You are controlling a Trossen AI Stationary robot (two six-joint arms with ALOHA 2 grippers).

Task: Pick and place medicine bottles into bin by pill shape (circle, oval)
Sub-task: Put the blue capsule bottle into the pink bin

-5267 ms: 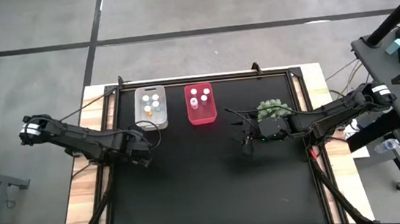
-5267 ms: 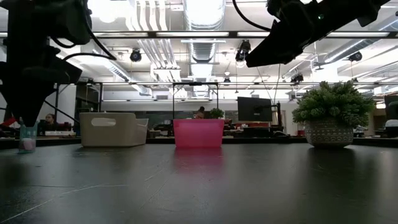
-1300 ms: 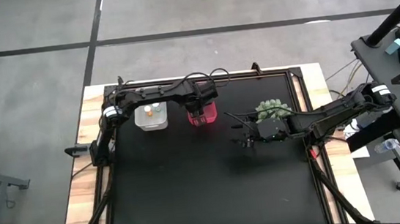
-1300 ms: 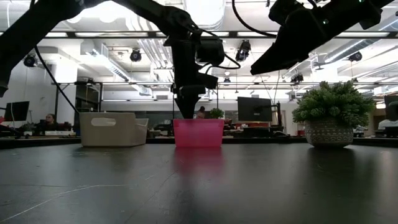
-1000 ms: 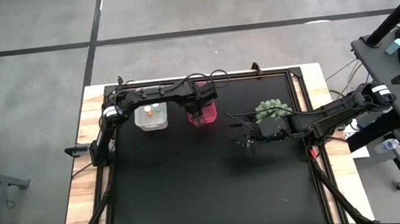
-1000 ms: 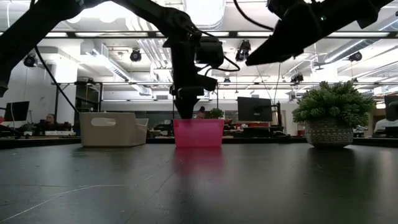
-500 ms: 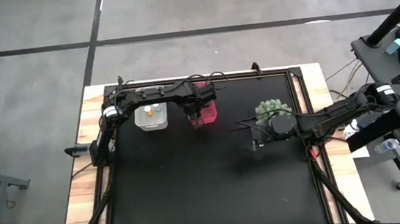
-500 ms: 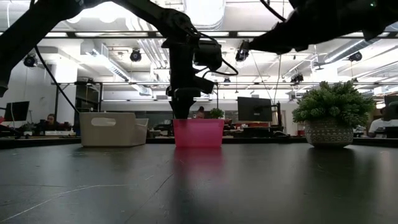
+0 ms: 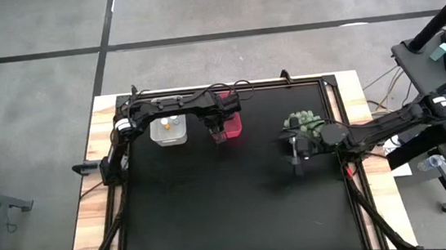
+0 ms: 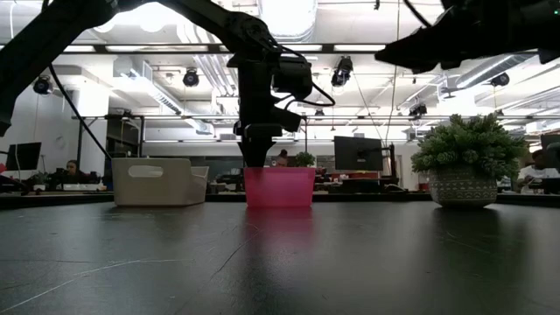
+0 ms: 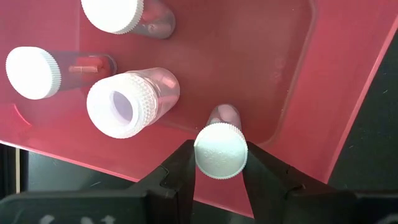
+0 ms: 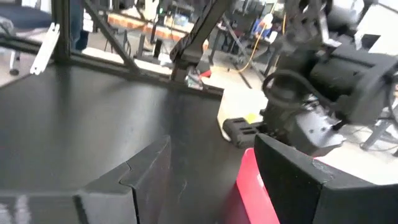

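Note:
The red bin (image 9: 233, 122) stands at the table's far side with the clear bin (image 9: 169, 131) to its left. My left gripper (image 9: 220, 133) hangs over the red bin's near edge, pointing down, shut on a white-capped medicine bottle (image 11: 221, 151). Three more bottles (image 11: 122, 106) are inside the red bin (image 11: 273, 74); in the clear bin, bottles (image 9: 165, 123) show. My right gripper (image 9: 295, 152) is open at the right, near the plant, pointing level across the table, nothing between its fingers (image 12: 149, 174). My left gripper pinches the bottle by the sides of its white cap (image 11: 203, 155), one finger (image 11: 181, 169) on each side. The fingers come from above, pointing down. The bottle stays upright inside the red bin near its near wall; whether its bottom touches the floor I cannot tell.
A green potted plant (image 9: 305, 122) stands at the right, just behind my right gripper. The black tabletop (image 9: 231, 206) spreads wide toward the near edge. Beyond the table, the low view shows a room with desks and a seated person (image 10: 68, 171).
My right gripper has drawn back toward the table's right edge and tipped up from slanting down to level. My left gripper has stayed over the red bin with the bottle.

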